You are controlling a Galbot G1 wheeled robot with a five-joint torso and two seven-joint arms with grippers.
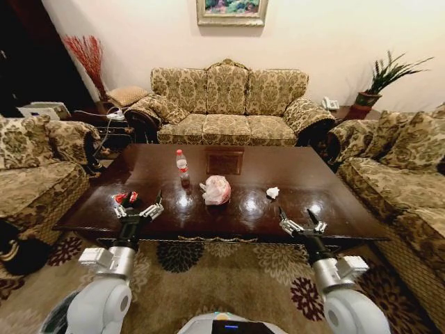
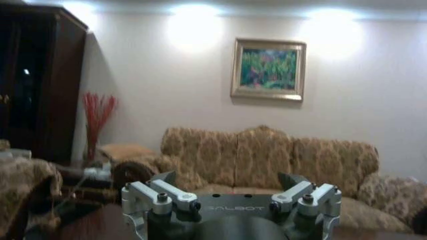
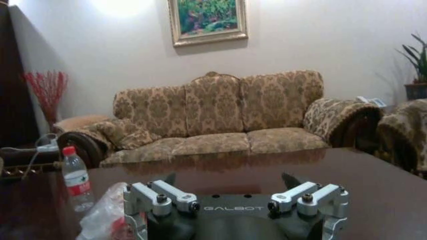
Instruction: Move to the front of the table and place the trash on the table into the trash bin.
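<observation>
- You're parked facing the long side of the dark glossy table (image 1: 292, 174), near edge just ahead of both arms; a patterned sofa (image 1: 229, 104) stands behind it, matching sofas on both sides.
- Your left gripper (image 1: 138, 207) hovers over the table's near-left edge, fingers spread, holding nothing. The left wrist view shows the same open jaws pointing at the far sofa.
- Your right gripper (image 1: 297, 222) hovers over the near-right edge, also spread wide and empty. In the right wrist view the jaws frame bare tabletop.
- Pinkish-white plastic bag bundle (image 1: 216, 189) sits near table centre, in front of the square inlay; in the right wrist view it's at (image 3: 107, 212), beside the gripper body.
- Clear bottle with red cap (image 1: 182, 167) stands upright just left of the inlay and behind-left of the bag; right wrist view has it at (image 3: 76, 177).
- Red-and-black wrapper (image 1: 126, 198) lies at the near-left edge, just beside your left gripper; can't tell from here whether they touch.
- White paper ball (image 1: 272, 192) lies right of the bag, apart from it, ahead of your right gripper.
</observation>
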